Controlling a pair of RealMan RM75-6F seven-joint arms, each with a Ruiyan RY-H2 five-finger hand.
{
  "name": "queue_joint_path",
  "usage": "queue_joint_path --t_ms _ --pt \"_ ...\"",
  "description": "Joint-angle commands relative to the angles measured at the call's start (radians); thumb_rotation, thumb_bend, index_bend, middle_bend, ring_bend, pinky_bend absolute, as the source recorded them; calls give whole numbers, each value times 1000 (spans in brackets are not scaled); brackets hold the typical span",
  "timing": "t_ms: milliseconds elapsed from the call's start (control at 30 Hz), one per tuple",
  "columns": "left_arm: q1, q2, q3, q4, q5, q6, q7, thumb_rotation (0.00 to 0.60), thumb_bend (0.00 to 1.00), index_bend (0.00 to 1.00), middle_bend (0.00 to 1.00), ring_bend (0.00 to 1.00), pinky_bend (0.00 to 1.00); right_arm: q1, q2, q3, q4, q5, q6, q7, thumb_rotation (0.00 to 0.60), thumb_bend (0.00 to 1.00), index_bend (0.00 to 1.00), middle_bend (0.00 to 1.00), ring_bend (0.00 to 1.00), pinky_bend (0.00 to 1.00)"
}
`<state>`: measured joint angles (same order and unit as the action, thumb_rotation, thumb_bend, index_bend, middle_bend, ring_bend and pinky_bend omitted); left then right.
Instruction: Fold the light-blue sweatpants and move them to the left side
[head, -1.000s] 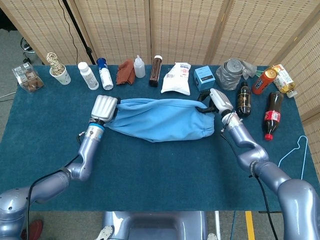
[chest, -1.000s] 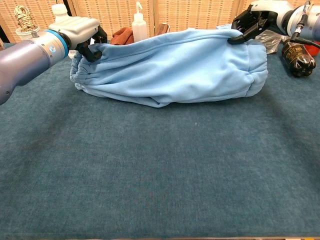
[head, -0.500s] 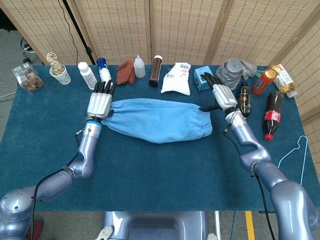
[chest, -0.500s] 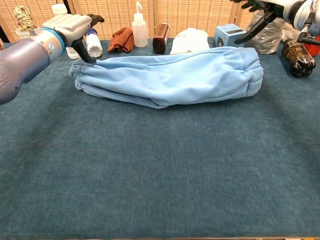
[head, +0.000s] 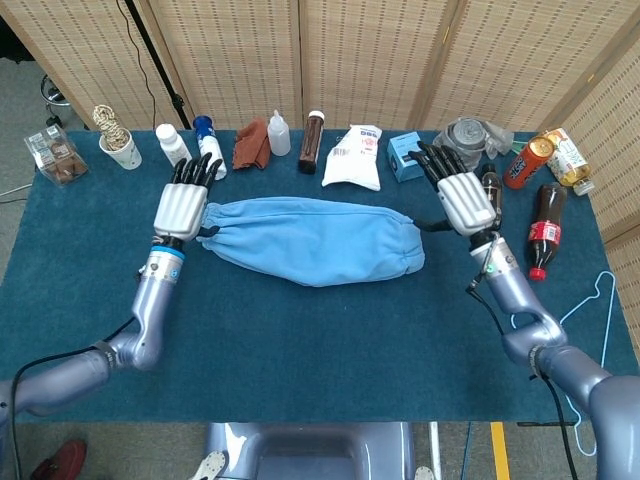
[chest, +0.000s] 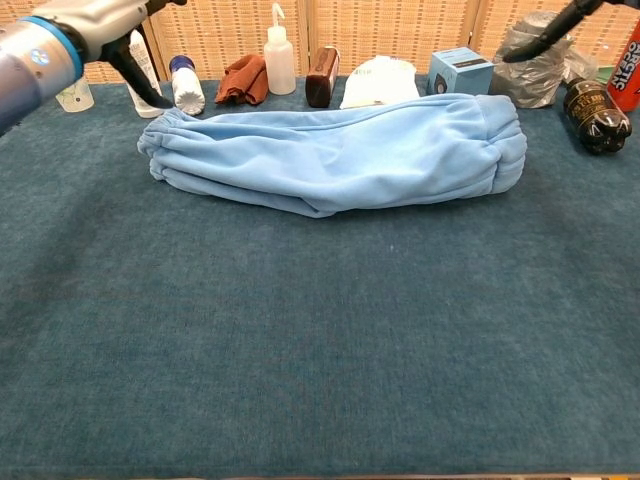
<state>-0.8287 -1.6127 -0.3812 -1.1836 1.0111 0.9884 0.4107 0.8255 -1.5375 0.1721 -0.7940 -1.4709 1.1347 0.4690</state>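
Observation:
The light-blue sweatpants (head: 310, 240) lie folded into a long band across the middle of the blue table (head: 300, 340); the chest view shows the same sweatpants (chest: 330, 150) flat on the cloth. My left hand (head: 184, 203) hovers just off their left end, fingers spread and empty. At the right end my right hand (head: 463, 195) is raised, fingers spread, holding nothing. In the chest view only the left hand (chest: 95, 20) and a fingertip of the right hand (chest: 560, 20) show at the top edge.
Along the far edge stand white bottles (head: 176, 150), a brown cloth (head: 250, 145), a squeeze bottle (head: 279, 133), a white bag (head: 355, 157), a blue box (head: 404, 155) and a grey wad (head: 465, 140). Drink bottles (head: 543, 225) cluster at the right.
Both hands let go of the sweatpants' ends, opened and lifted away outward. The sweatpants dropped flat onto the table.

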Motion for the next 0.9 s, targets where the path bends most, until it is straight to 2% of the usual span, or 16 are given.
queue_joint_path --t_ms 33,200,433,633,900 --pt "118 158 54 -222 12 68 -2 600 0 0 0 0 0 -79 86 -62 -129 -48 71 -132 600 0 0 0 0 0" --pt "228 289 121 -398 31 143 -2 600 0 0 0 0 0 -120 100 -118 -143 -119 139 -213 600 0 0 0 0 0" --pt "331 421 181 -559 12 215 13 600 0 0 0 0 0 -144 41 -170 -31 -212 226 -345 600 0 8 0 0 0" --pt "414 455 217 -609 20 272 -73 600 0 0 0 0 0 -122 -21 -197 45 -258 212 -348 600 0 42 0 0 0" --pt "475 458 241 -604 48 317 -153 600 0 0 0 0 0 -64 -94 -219 134 -289 134 -333 600 0 75 0 0 44"
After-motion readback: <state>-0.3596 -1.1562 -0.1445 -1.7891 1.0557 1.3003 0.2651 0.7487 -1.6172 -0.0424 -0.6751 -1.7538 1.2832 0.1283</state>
